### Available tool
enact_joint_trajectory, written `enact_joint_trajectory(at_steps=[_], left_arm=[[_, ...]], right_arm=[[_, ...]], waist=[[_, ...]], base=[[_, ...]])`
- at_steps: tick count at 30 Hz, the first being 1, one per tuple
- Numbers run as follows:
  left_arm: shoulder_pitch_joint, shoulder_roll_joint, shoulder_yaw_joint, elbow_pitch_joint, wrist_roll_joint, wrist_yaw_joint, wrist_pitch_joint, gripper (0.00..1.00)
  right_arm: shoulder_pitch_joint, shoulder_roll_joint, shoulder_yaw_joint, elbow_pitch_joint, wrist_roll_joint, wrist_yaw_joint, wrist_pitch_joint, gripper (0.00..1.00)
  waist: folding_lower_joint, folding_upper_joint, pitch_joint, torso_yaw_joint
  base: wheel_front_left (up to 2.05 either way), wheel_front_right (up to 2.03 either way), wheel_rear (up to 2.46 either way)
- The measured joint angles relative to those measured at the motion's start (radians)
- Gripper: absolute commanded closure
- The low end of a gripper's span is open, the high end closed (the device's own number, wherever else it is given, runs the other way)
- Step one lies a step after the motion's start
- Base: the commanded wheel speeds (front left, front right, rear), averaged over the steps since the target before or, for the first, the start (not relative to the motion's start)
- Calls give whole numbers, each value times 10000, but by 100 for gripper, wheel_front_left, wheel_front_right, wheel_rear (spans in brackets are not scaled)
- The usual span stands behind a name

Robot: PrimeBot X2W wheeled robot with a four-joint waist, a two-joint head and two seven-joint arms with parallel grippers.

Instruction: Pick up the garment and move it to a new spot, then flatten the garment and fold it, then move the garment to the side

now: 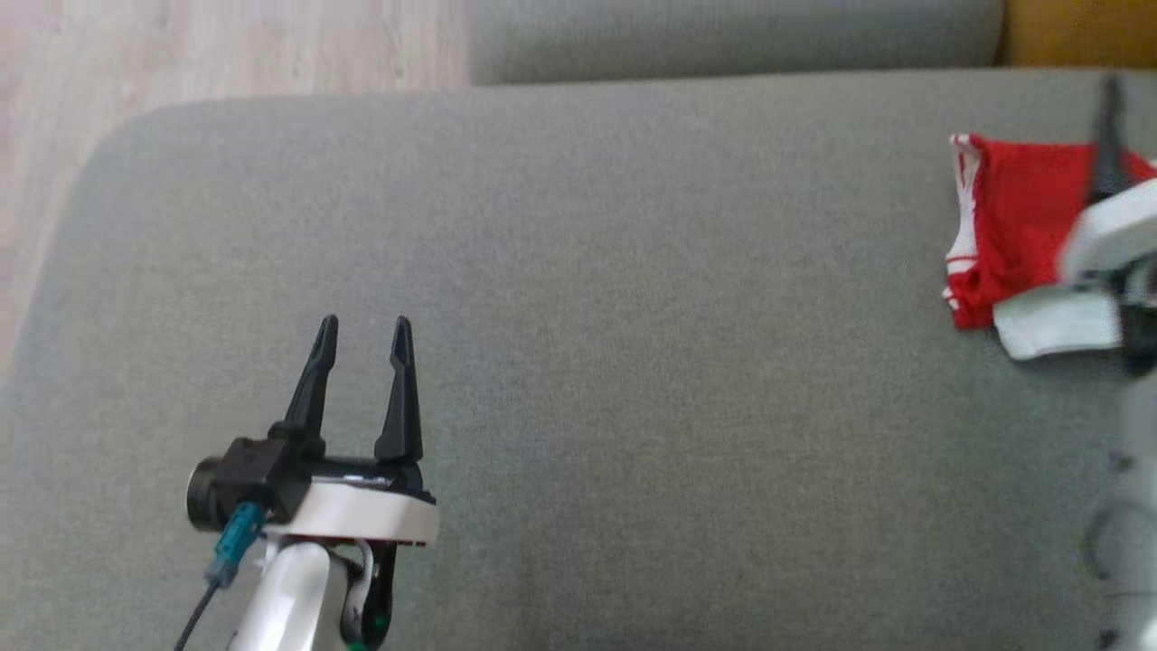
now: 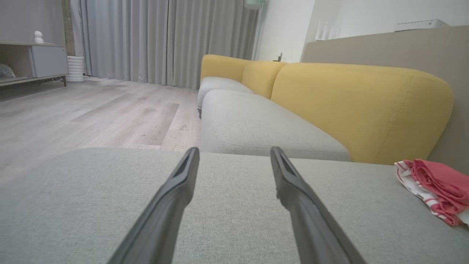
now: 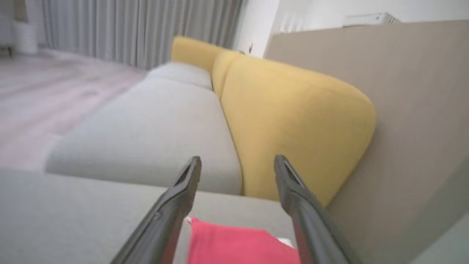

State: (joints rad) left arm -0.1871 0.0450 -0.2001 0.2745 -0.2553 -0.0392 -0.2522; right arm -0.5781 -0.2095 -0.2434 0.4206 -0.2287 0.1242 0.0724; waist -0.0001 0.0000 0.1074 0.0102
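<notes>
Now | folded red-and-white fabric garment (image 1: 1012, 217) on grey sofa cushion (image 1: 578, 316) | left gripper (image 1: 365, 324) jaws apart | right gripper (image 3: 238, 158) blurred, jaws apart over garment

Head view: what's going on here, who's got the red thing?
Nothing holds it. The red garment with white trim lies in a compact, folded-looking pile at the right side of the grey sofa cushion, near the yellow backrest. The right hand is over it with fingers spread wide, not closed on the cloth. The left hand is open too, over bare cushion at the lower left, well apart from the garment.
</notes>
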Motion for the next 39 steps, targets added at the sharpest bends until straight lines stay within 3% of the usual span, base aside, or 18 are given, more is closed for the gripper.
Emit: enact_joint_trajectory(at_steps=[5, 11, 18, 25, 39], left_arm=[[273, 13, 46, -69, 451, 221, 0, 0], [593, 13, 138, -125, 516, 318, 0, 0], [931, 17, 150, -119, 173, 462, 0, 0], [1293, 25, 111, -169, 94, 633, 0, 0], [1476, 27, 86, -234, -182, 740, 0, 0]], right_arm=[[798, 1256, 579, -1058, 1503, 0, -648, 0], [2515, 1526, 1227, -1810, 2911, 0, -1346, 0], [4474, 1645, 2006, -1831, 4451, 0, -2658, 0], [5539, 1645, 1987, -1605, 4763, 0, -3126, 0], [5671, 1645, 2190, -1630, 4715, 0, -3204, 0]], waist=[[-1, 0, -732, 113], [-1, 0, -1237, 340], [1, 0, -1420, 546], [1, 0, -1473, 525], [1, 0, -1489, 483]], base=[[0, 0, 0], [0, 0, 0], [0, 0, 0], [0, 0, 0], [0, 0, 0]])
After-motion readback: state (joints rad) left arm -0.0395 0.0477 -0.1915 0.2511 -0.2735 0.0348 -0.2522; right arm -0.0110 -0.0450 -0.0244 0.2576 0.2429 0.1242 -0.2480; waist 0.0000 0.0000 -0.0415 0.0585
